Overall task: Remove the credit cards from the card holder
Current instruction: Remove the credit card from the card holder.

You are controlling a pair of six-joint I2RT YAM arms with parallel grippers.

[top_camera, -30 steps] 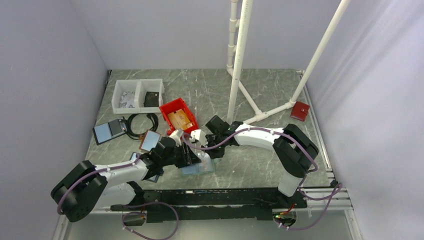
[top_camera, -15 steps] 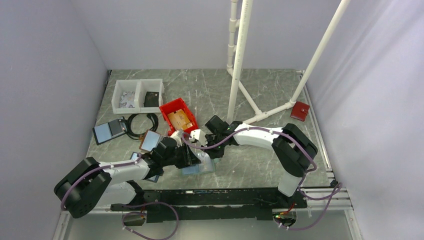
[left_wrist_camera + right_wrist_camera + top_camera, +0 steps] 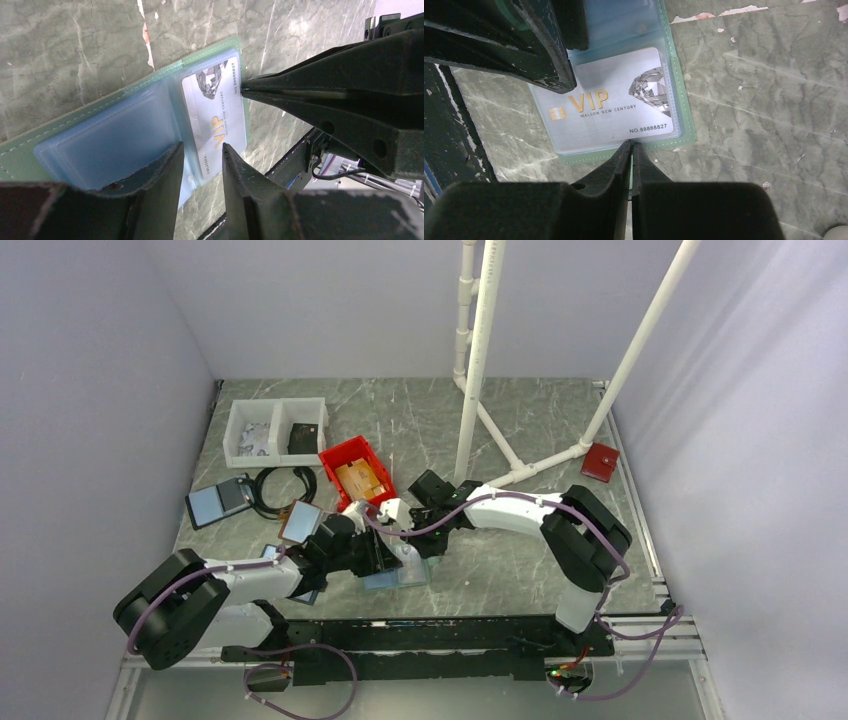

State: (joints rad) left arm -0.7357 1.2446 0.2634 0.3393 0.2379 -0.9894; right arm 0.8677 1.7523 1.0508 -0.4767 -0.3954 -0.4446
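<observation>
The card holder [image 3: 402, 573] lies open on the table, with a teal-green edge [image 3: 75, 125] and pale blue pockets. A silver VIP credit card [image 3: 609, 105] sits in one pocket and also shows in the left wrist view [image 3: 215, 115]. My left gripper [image 3: 202, 146] is narrowly open, its fingers over the holder's middle fold beside the card. My right gripper [image 3: 630, 144] is shut, its tips at the holder's green edge [image 3: 686, 115] against the card's long side. No orange-tan card shows in the holder.
A red bin [image 3: 357, 472] with tan items stands behind the holder. A white two-part tray [image 3: 277, 430], a dark-edged folder [image 3: 217, 502], a brown-edged folder [image 3: 300, 522] and a black cable loop [image 3: 283, 490] lie at the left. A white pipe frame [image 3: 480, 370] stands behind.
The left arm's elbow has shifted slightly to the right. Both grippers stay at the card holder.
</observation>
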